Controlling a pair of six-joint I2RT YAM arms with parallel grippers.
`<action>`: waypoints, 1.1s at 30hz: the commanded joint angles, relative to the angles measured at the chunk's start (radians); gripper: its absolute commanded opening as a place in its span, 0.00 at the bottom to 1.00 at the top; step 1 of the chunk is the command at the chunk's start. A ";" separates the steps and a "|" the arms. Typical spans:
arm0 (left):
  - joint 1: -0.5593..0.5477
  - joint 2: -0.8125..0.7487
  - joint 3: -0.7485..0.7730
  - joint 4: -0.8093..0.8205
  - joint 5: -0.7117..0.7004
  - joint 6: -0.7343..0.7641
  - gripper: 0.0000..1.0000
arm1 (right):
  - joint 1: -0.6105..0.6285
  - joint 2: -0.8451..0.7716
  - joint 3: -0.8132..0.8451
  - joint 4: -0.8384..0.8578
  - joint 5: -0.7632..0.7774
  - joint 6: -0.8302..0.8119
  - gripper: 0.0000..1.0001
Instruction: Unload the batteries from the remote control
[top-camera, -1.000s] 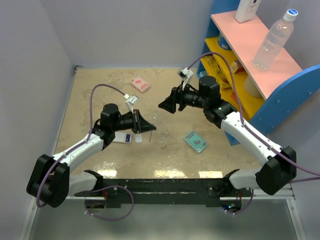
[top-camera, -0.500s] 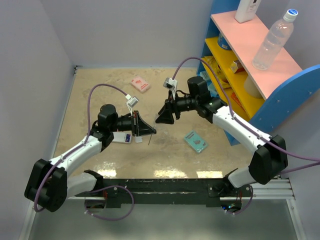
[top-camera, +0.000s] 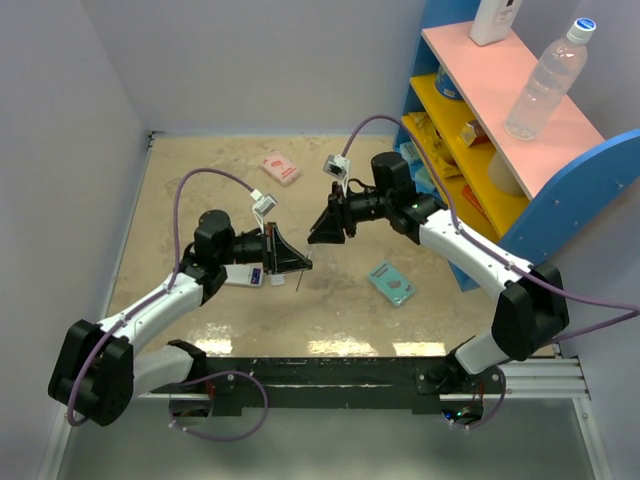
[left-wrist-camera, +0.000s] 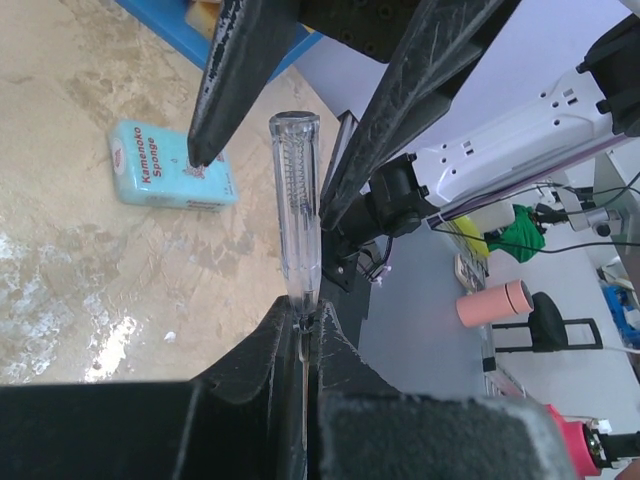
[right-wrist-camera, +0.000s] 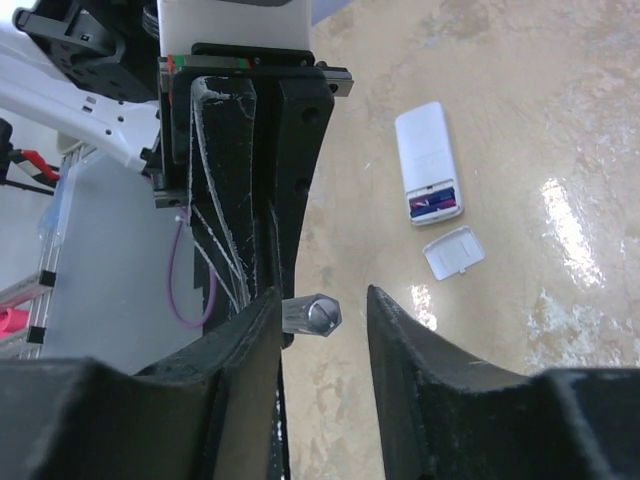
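**Top external view.** A beige, marbled surface (top-camera: 190, 200) carries the remote control (top-camera: 240, 276), a slim white bar partly hidden beneath the left tool (top-camera: 298, 260). Its small white battery cover (top-camera: 277, 281) lies loose just beside it. The right tool (top-camera: 315, 236) points at the left tool, tips near each other above the surface. A pink packet (top-camera: 281, 167) lies toward the far wall and a teal box (top-camera: 392, 283) to the right. A blue shelf (top-camera: 590, 170) with pink and yellow boards holds a clear plastic bottle (top-camera: 545, 85). Compared with a second ago, the right arm has swung in toward the left tool, while the left arm has barely shifted.

**Left wrist view.** The left tool's black fingers are pressed together on the thin metal shank of a screwdriver (left-wrist-camera: 295, 200). A coil shows inside its clear handle. The right tool's scuffed dark fingers (left-wrist-camera: 225, 80) stand on either side of the handle.

**Right wrist view.** The handle's hexagonal end sits between the right tool's fingers with a visible gap on one side, so the tool is open and grips nothing. Beyond, the remote control lies flat with its compartment uncovered and the batteries (right-wrist-camera: 435, 207) inside.
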 joint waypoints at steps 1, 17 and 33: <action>-0.002 -0.026 -0.008 0.072 0.022 0.001 0.00 | -0.001 0.001 -0.018 0.102 -0.044 0.060 0.35; 0.220 -0.080 0.082 -0.316 -0.286 0.075 0.66 | 0.084 -0.068 -0.134 0.300 0.408 0.334 0.00; 0.584 0.068 0.182 -0.902 -0.954 0.072 0.54 | 0.437 0.190 -0.024 0.391 1.226 0.445 0.00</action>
